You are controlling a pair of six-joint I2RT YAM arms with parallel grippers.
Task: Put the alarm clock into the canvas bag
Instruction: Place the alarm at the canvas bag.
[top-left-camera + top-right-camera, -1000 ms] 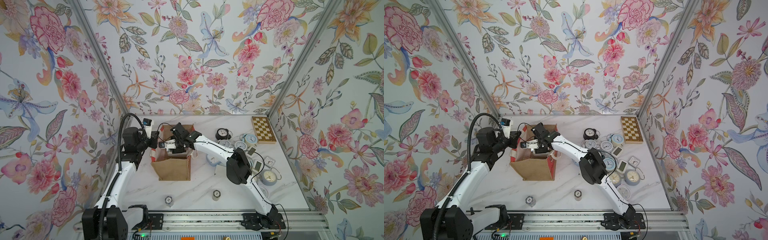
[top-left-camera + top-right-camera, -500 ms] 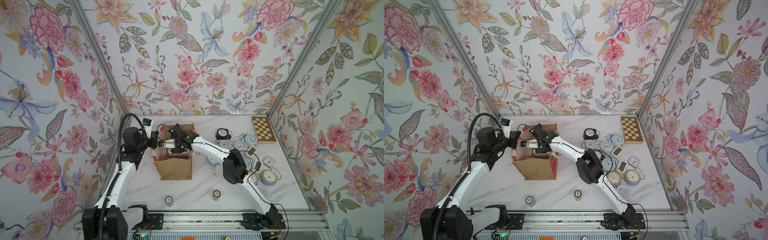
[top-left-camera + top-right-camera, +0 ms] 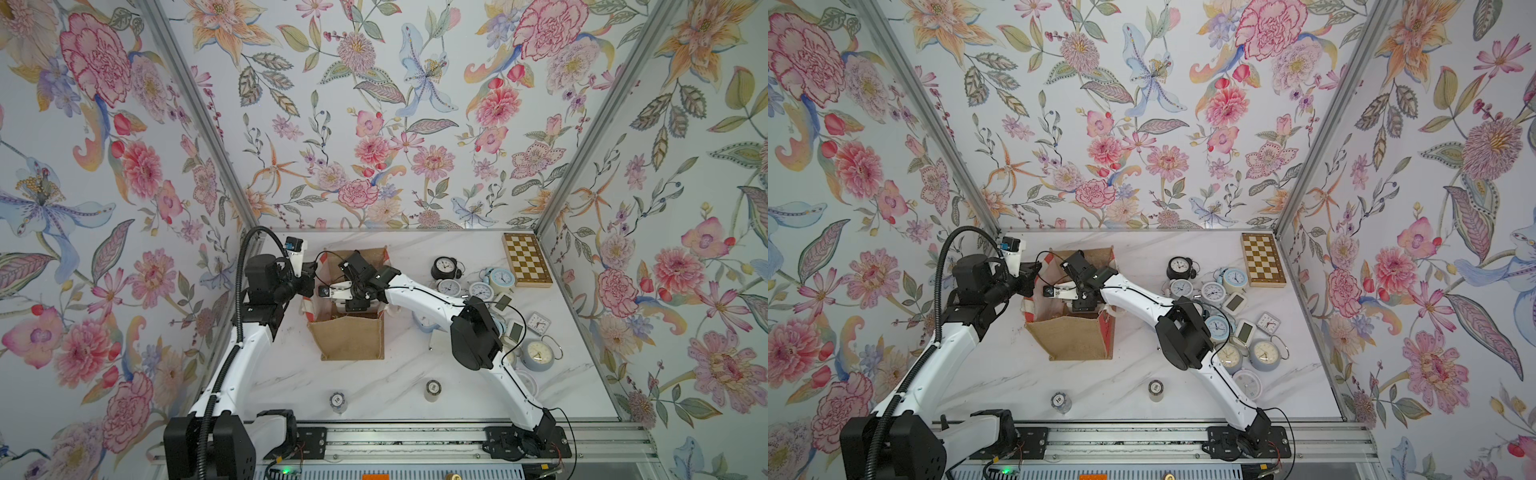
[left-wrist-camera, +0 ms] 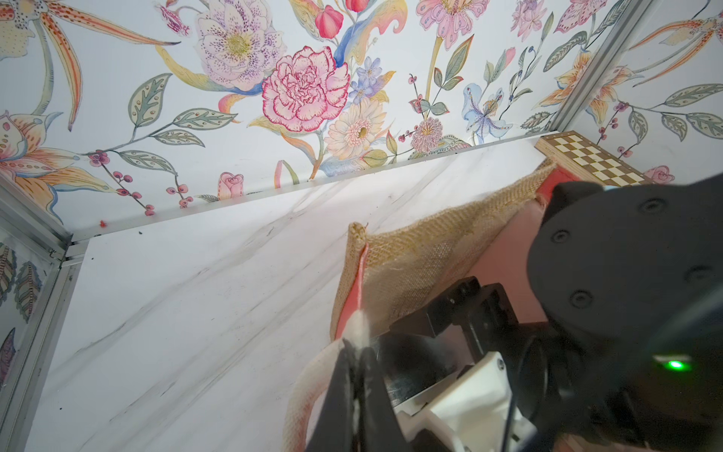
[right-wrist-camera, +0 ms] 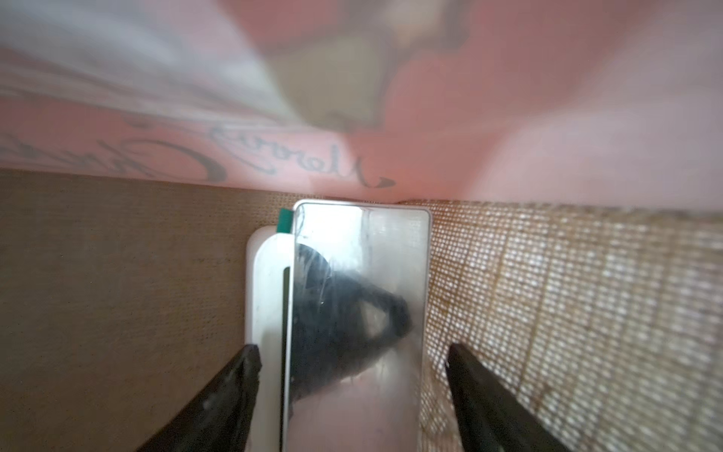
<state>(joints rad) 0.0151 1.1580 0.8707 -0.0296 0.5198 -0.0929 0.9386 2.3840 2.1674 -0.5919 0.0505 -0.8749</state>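
The canvas bag [image 3: 349, 338] [image 3: 1073, 338] stands open on the marble table, tan burlap with a pink lining. My left gripper [image 4: 355, 347] [image 3: 311, 277] is shut on its whitish strap handle [image 4: 303, 395] at the left rim and holds that side up. My right gripper [image 5: 352, 352] [image 3: 356, 301] reaches down inside the bag, open. Between its fingers, on the bag's floor, lies the alarm clock [image 5: 352, 289], a white rectangular body with a mirror face. One finger [image 5: 234, 387] is at its white side and the opposite one stands apart from it. In both top views the right wrist hides the clock.
Several other clocks [image 3: 482, 291] [image 3: 1214, 293] lie heaped to the right of the bag, under the right arm's elbow. A wooden chessboard box [image 3: 527, 259] is at the back right corner. Two small chip stacks [image 3: 337, 401] [image 3: 433, 388] stand near the front edge.
The right arm's elbow has shifted slightly to the left while its wrist stays in the bag's mouth. The left arm and the bag's held rim have not moved.
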